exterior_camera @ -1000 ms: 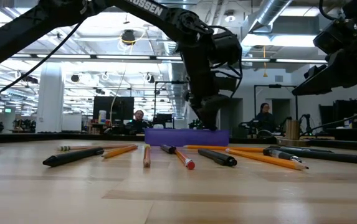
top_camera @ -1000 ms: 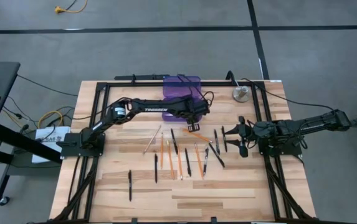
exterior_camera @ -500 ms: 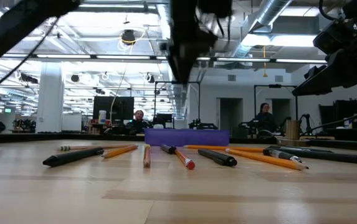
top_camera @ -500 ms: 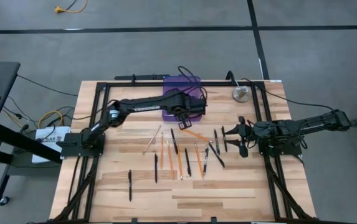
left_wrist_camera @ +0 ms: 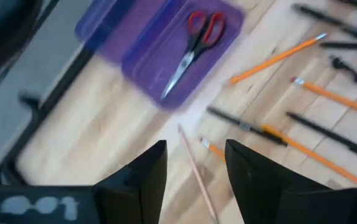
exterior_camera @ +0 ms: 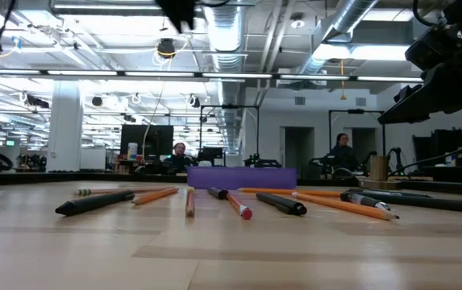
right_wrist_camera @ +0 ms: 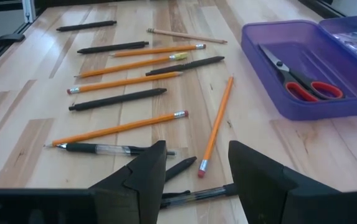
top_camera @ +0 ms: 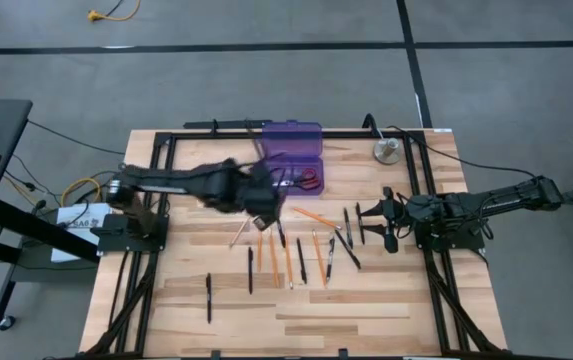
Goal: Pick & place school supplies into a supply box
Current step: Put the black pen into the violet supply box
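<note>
The left pincer [top_camera: 264, 207] is pulling back from the purple supply box [top_camera: 293, 132] toward the row of pencils and pens, having been over the box a moment ago; it is now hanging above the worktop [top_camera: 366, 300] with its fingers [left_wrist_camera: 142, 177] standing apart and nothing between them. The red-handled scissors [left_wrist_camera: 194, 45] are lying inside the open tray of the box, blades pointing away from the handles. The box is sitting at the far edge of the worktop, its lid folded open behind it. Orange pencils [top_camera: 273, 255] and dark pens [top_camera: 250, 270] are lying scattered in a loose row across the middle of the worktop, with one pen [top_camera: 208, 297] lying well apart nearer the front-left. One orange pencil [right_wrist_camera: 215, 126] is lying at a slant just beside the box. The right pincer [top_camera: 384, 222] is waiting above the right side of the worktop, its fingers [right_wrist_camera: 142, 177] parted and holding nothing.
</note>
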### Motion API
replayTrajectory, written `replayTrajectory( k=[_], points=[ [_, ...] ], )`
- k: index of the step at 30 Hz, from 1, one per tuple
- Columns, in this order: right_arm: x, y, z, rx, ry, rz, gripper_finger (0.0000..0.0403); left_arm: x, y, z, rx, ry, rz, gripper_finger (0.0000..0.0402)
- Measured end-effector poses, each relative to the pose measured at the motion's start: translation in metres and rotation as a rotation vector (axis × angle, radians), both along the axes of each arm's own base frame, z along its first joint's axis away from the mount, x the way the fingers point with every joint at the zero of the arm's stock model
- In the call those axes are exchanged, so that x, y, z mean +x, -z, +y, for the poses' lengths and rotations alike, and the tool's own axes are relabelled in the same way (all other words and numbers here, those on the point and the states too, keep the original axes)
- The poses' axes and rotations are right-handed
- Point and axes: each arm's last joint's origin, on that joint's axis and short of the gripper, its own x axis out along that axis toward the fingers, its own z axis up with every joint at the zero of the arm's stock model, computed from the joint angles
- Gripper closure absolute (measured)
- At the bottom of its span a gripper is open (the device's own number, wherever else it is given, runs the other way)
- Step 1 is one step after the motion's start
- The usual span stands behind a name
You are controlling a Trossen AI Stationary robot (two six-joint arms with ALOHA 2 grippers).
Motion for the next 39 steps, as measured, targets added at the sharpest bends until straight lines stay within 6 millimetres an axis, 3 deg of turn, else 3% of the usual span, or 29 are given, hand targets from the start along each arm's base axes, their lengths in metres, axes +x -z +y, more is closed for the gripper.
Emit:
replayTrajectory(
  k=[7,17,24,39],
  points=[
    [0.000,-0.001,0.000,0.006,0.003,-0.009,0.0234,-0.044,0.045,-0.043,-0.198,-0.152,-0.069,0.0248],
    [0.001,-0.002,0.000,0.023,0.010,-0.024,0.0234,-0.102,0.086,-0.096,-0.450,-0.339,-0.044,0.0248],
    [0.001,-0.003,0.000,0.025,0.010,-0.031,0.0234,-0.112,0.107,-0.122,-0.536,-0.370,-0.073,0.0248],
    [0.001,-0.003,0.000,0.025,0.010,-0.030,0.0234,-0.131,0.154,-0.141,-0.621,-0.579,-0.146,0.0249]
  ],
)
